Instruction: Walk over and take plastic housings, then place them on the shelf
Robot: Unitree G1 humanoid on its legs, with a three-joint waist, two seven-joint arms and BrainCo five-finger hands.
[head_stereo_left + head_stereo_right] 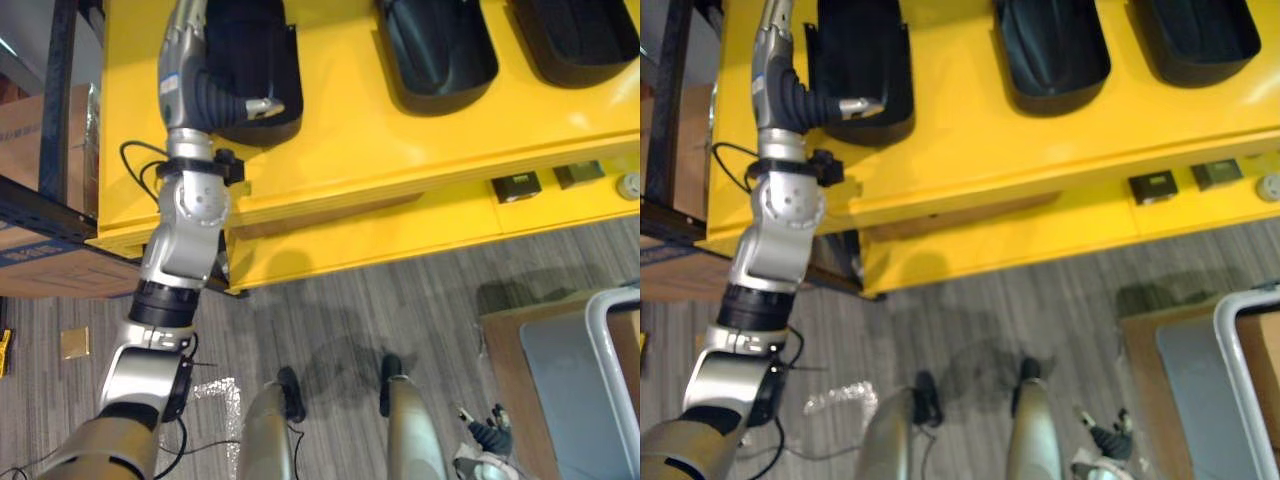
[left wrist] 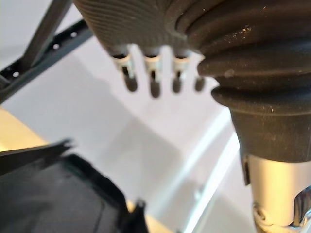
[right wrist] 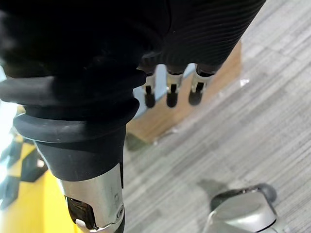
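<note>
"Head view: where's the left hand [image 1: 218, 98]?"
"Arm stretched up over the yellow shelf [image 1: 350, 150], above the leftmost black housing [image 1: 265, 45]."
"Its wrist view?"
"Its fingers [image 2: 153, 80] are straight, holding nothing."
"And the right hand [image 3: 171, 92]?"
"Loose too, low over the floor [image 3: 252, 131]."

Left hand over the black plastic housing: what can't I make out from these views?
- Left hand: contact with leftmost black plastic housing unclear; its own cover blocks it in eye views, wrist view blurred.
- Other housings: far ends cut by top edge.
- Small dark squares on yellow surface: too small.
</note>
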